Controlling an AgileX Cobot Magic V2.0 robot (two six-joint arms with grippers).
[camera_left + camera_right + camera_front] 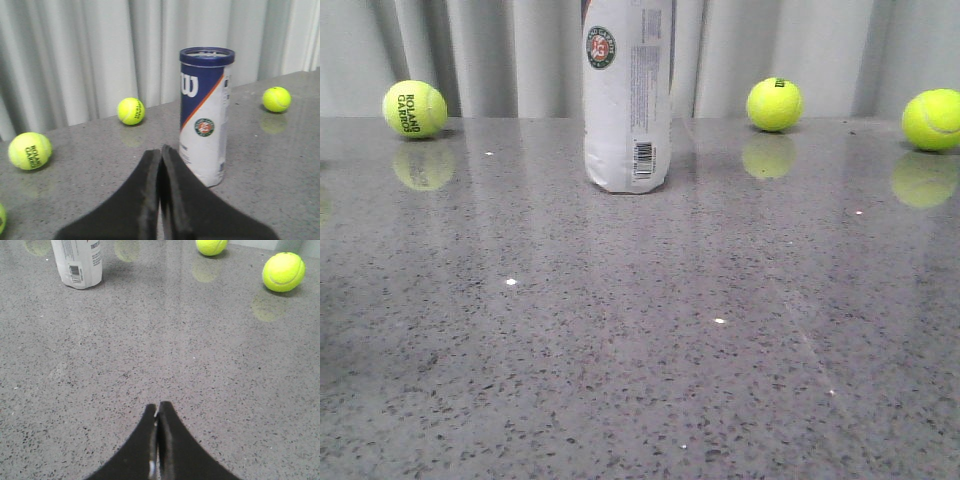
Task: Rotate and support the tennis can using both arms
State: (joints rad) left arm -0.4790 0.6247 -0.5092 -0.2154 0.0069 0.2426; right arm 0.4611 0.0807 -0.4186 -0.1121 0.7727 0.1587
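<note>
The tall white-labelled plastic tennis can (pixel 205 117) with dark blue rim is seen upright on the grey speckled table (pixel 640 340), well apart from the left gripper (pixel 160 150) and right gripper (pixel 158 407), both pressed closed on nothing.

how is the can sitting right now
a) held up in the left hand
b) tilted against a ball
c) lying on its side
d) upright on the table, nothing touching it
d, the can stands upright on the table, with the shut left hand short of it and the balls apart from it.
</note>
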